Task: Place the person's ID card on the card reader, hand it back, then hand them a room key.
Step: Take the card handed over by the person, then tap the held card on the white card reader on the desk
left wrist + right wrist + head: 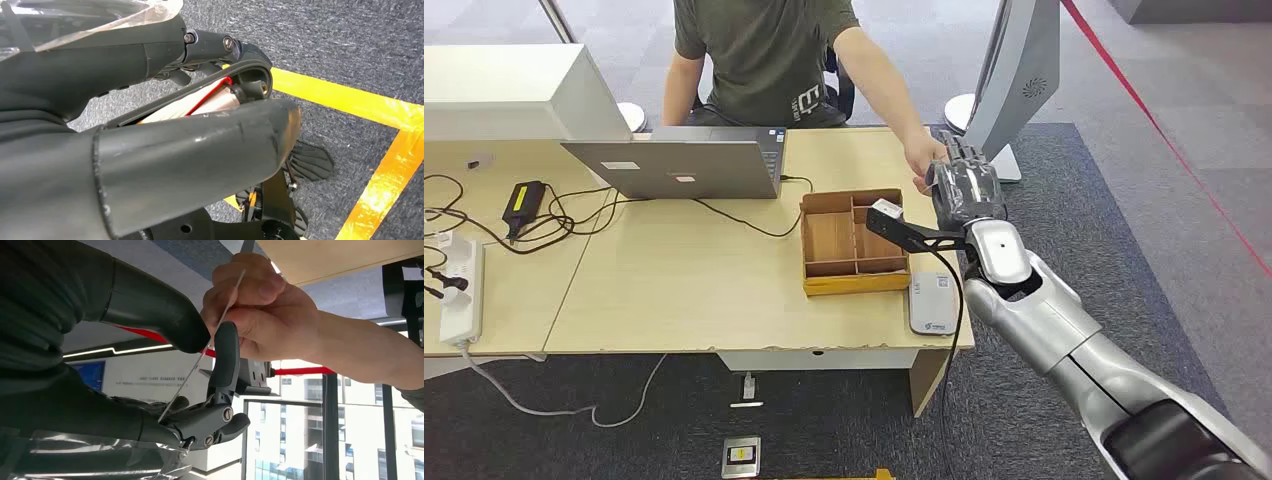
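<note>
My right hand (964,185) is raised past the desk's far right corner, meeting the person's hand (921,160). In the right wrist view a thin card (189,372) shows edge-on. My right hand (200,420) pinches it between the thumb (165,315) and a finger, while the person's hand (260,310) grips its other end. The grey-white card reader (934,303) lies on the desk's front right corner with nothing on it. My left hand (200,165) hangs low over the floor, holding nothing, thumb and fingers apart.
A wooden divided box (854,240) sits left of the reader. Across the desk (674,290) are a laptop (684,165), cables, a charger (522,200) and a power strip (459,290). A monitor stand (1014,90) rises at the far right. The person sits behind the desk.
</note>
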`<state>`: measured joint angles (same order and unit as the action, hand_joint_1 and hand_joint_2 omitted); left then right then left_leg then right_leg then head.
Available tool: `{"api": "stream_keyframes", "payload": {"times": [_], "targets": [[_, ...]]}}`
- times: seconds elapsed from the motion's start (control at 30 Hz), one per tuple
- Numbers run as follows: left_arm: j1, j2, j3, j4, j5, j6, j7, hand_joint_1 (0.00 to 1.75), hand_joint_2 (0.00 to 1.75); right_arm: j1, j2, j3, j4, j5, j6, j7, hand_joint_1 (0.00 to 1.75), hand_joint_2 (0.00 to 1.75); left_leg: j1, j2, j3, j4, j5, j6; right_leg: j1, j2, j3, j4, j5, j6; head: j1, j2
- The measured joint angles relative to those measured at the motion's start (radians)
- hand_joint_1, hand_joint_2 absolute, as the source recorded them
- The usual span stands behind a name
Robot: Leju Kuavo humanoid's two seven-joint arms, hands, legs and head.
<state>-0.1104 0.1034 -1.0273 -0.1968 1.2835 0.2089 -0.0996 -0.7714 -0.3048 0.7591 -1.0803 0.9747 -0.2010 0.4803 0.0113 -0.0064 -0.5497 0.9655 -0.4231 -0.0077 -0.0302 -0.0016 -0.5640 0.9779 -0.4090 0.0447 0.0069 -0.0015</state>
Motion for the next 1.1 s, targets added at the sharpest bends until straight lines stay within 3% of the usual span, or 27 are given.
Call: {"api": "stream_keyframes", "payload": {"times": [0.6, 1.1], "targets": [[0.000, -0.001, 0.000, 0.000, -0.006, 0.000, -0.007, 0.00, 0.00, 0.003, 0.021, 0.002, 0.036, -0.058, -0.013, -0.010, 1.75, 1.75, 0.000, 0.000, 0.000, 0.000, 0.000, 0.000, 0.000, 0.000, 0.000, 0.000, 0.000, 0.000, 0.000, 0.000], [0.002, -0.001, 0.000, 0.001, -0.017, -0.011, -0.010, 0.00, 0.00, 0.116, -0.069, -0.047, 0.031, -0.079, -0.003, 0.037, 1.75, 1.75, 0.000, 0.000, 0.000, 0.000, 0.000, 0.000, 0.000, 0.000, 0.000, -0.001, 0.000, 0.000, 0.000, 0.000]]}}
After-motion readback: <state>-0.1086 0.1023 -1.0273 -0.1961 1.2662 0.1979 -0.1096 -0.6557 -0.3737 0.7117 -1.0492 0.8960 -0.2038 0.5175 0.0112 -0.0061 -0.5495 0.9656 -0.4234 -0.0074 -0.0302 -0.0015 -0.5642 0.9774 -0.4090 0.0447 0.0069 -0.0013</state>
